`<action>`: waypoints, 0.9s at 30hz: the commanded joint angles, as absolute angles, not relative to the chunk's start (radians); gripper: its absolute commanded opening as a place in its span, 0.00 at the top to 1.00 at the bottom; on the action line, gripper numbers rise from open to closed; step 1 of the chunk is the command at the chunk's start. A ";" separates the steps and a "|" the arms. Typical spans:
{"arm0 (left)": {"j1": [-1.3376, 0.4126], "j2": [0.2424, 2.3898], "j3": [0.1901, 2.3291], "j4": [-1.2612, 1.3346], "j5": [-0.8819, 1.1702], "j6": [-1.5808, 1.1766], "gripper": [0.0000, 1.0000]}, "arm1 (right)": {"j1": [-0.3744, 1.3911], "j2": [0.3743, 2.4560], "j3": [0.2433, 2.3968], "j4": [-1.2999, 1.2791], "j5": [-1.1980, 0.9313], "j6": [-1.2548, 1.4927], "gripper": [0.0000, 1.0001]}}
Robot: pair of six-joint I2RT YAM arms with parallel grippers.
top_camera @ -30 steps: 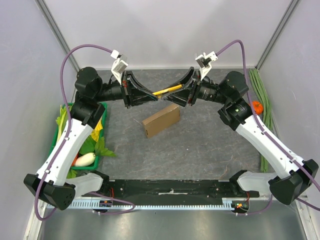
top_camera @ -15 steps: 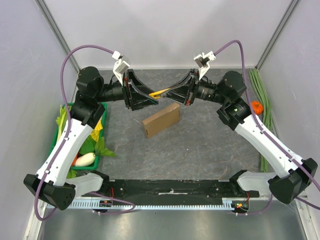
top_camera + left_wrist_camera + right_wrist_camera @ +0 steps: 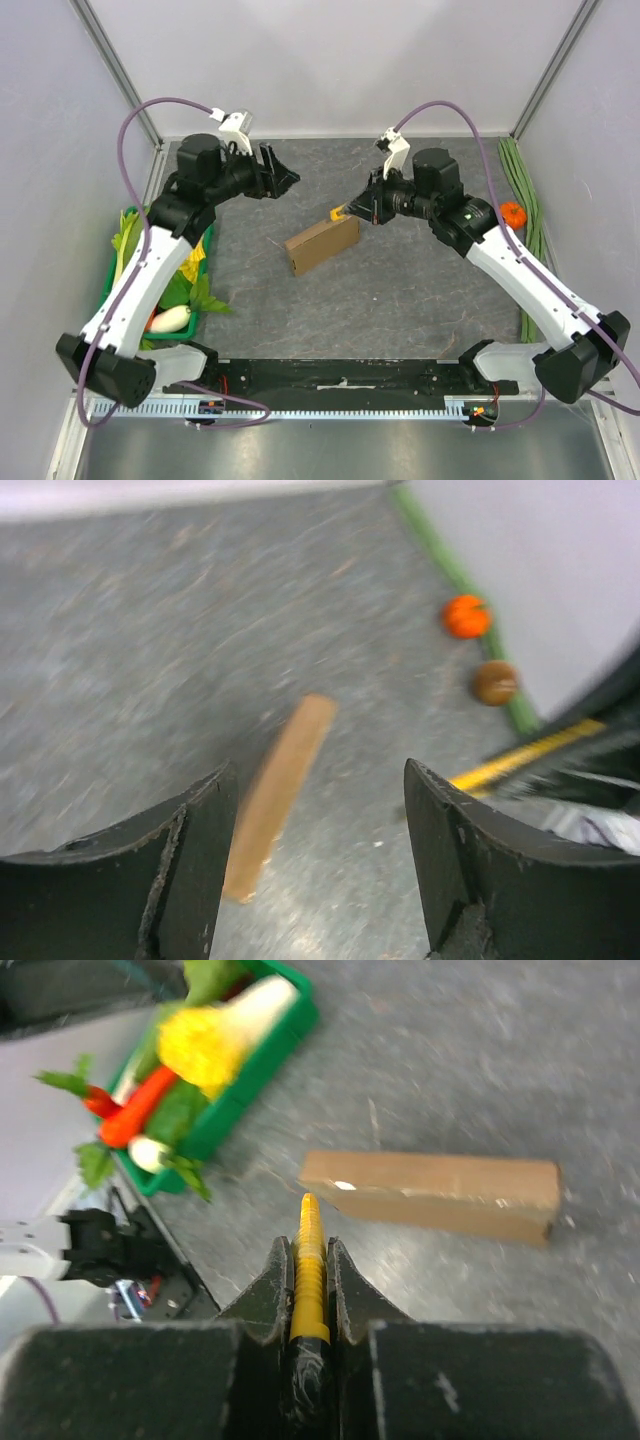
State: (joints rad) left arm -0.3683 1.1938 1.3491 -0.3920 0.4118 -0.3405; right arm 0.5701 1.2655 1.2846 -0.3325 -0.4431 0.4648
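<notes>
1. Pressure from the right gripper is pinning a yellow stick between its fingers, the tip jutting toward the cardboard box just ahead.
2. Left gripper is hovering spread wide and empty, well apart from the stick.

Brown cardboard box stands on its long edge at mid-mat on the grey table surface. Green crate at the left edge holds a white radish, leafy greens and a carrot. Long green stalks line the right wall, beside a small orange fruit and a brown ball.
</notes>
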 commanded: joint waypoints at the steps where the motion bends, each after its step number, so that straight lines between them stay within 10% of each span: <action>1: -0.327 1.301 1.299 -0.543 0.124 -0.391 0.29 | 0.568 1.298 1.293 -0.564 -0.291 0.380 1.00; 27: -0.275 1.609 0.939 -0.229 0.635 -0.498 0.50 | 0.566 1.689 1.285 -0.267 0.003 0.405 1.00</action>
State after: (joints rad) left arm -0.2726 1.6272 0.9577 -0.3515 0.4583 -0.4603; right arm 0.5694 1.6737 1.2339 -0.4046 -0.0250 0.4072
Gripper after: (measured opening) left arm 0.505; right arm 0.124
